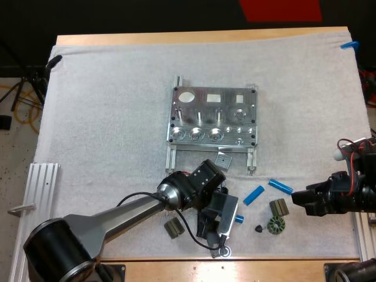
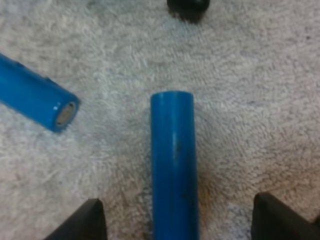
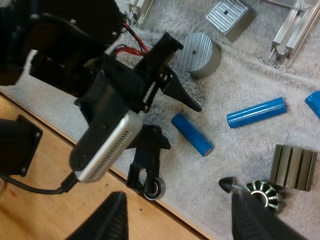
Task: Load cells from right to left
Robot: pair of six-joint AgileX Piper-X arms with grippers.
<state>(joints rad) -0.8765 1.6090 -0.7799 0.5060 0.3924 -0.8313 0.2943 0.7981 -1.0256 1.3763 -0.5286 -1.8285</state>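
At the near edge of the white mat (image 1: 106, 117), the left gripper (image 2: 180, 212) is held wide open and nothing is gripped. One blue cell (image 2: 172, 165) is seen lying flat between its two fingers, touched by neither. A ribbed dark block (image 1: 172, 228) is set at its 9 o'clock. At 3 o'clock the right gripper (image 3: 177, 195) is spread open and empty. A black cone (image 1: 258, 228), a toothed ring (image 1: 275, 225) and a second ribbed block (image 1: 278, 207) are scattered between the two grippers. Two more blue cells (image 1: 254, 194) (image 1: 280, 186) are laid at 2 o'clock. Farther off, at 12 o'clock, a small square plate (image 1: 223, 159) is placed before the metal fixture (image 1: 212, 116).
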